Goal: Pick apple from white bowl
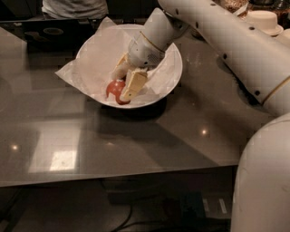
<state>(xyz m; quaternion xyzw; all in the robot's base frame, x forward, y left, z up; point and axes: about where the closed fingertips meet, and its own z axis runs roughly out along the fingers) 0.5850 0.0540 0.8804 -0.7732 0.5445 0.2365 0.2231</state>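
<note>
The white bowl (pixel 173 68) stands on the grey table, lined with crinkled white paper. The red apple (pixel 115 89) lies at the bowl's near left side. My gripper (pixel 123 85) reaches down into the bowl from the upper right. Its two cream fingers stand on either side of the apple's right part, one finger (pixel 132 85) in front and the other behind. The apple rests on the paper and is partly hidden by the near finger.
The grey table (pixel 136 145) has its front edge near the bottom of the view. My white arm (pixel 235 41) crosses the right side. A stack of beige paper bowls (pixel 263 20) stands at the back right. A person (pixel 74 7) stands behind the table.
</note>
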